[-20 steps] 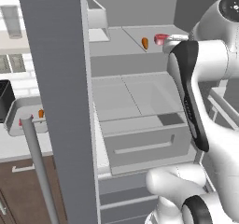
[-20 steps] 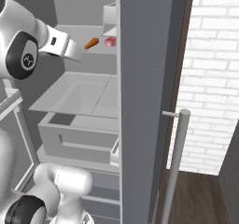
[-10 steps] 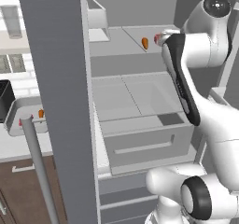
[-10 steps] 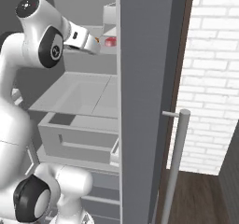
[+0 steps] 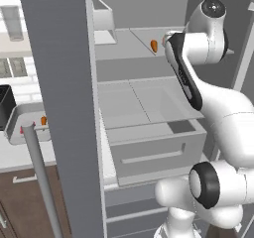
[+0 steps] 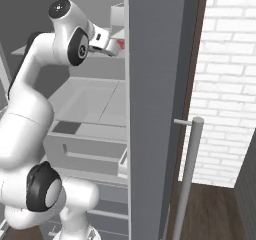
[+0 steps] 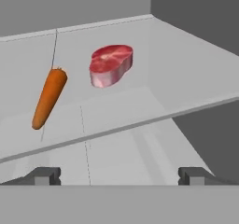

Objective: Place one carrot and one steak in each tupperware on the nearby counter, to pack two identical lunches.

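In the hand view an orange carrot [image 7: 49, 98] and a red-pink steak [image 7: 111, 64] lie side by side on a pale fridge shelf, just ahead of my gripper [image 7: 119, 176]. Its jaws stand wide open with nothing between them. The left base view shows that carrot [image 5: 154, 45] on the upper shelf beside my hand. From the right, the gripper [image 6: 113, 42] reaches in at the steak [image 6: 121, 45]. On the counter [image 5: 20, 155] at left sits a light-grey tupperware [image 5: 15, 117], partly behind the door, holding another carrot [image 5: 43, 120] and a red piece [image 5: 21, 131].
The open fridge door [image 5: 59, 83] with its bar handle [image 5: 39, 177] stands between the shelves and the counter. A black toaster [image 5: 5, 105] sits at the far left. Below the upper shelf are a glass shelf and a drawer [image 5: 154, 152]. A brick wall [image 6: 225, 84] rises at right.
The arm's elbow has risen and the hand has pushed in towards the upper shelf, now covering the steak from the left and the carrot from the right. The jaws stayed open.
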